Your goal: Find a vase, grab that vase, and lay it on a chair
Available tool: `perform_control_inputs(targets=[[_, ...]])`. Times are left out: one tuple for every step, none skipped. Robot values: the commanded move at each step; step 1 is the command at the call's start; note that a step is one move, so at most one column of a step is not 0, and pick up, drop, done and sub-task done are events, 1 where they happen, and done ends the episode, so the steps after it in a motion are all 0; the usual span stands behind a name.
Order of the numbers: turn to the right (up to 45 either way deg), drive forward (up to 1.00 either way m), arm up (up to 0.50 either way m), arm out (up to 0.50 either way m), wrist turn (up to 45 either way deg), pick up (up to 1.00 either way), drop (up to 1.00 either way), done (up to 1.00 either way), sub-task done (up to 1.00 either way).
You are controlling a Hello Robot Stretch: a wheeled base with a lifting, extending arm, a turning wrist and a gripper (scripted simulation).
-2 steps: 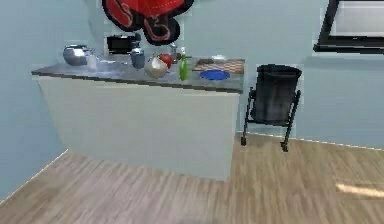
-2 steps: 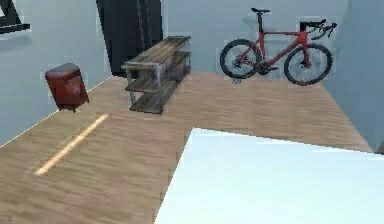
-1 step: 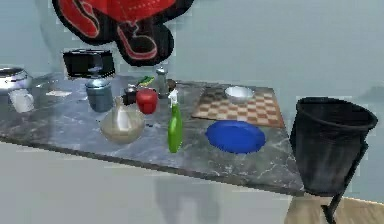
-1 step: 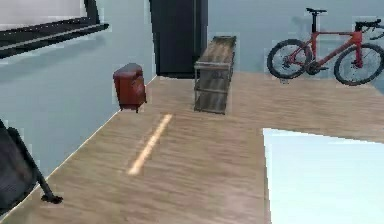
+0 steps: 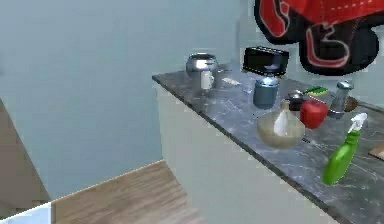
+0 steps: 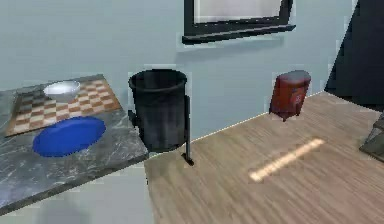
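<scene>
In the forward view a dark stone tabletop ran from the middle toward the lower right, against a pale blue wall. At the tabletop's far end stood a shiny metal pot, with a small white bottle just in front of it and a black toaster beside it at the tabletop's back. Nearer the tabletop's middle were a grey cup, a tan vase and a red apple, and behind the apple a metal shaker. A green spray bottle stood by the tabletop's front edge. Above the tabletop hung a red-and-black picture. In the arm side view the tabletop carried a chessboard with a white bowl on its far corner, and a blue plate just in front of the board. Just past the tabletop's end stood a black bin on the wooden floor. Well beyond the tabletop, at the foot of the wall under a dark-framed window, sat a squat red-brown container (whether it too was a vase could not be told). The end effector's state could not be told.
</scene>
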Motion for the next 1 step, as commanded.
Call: perform_control_inputs(targets=[[-45.0,0.00,0.00,0.00,0.0,0.00,0.00,0.00,0.00]])
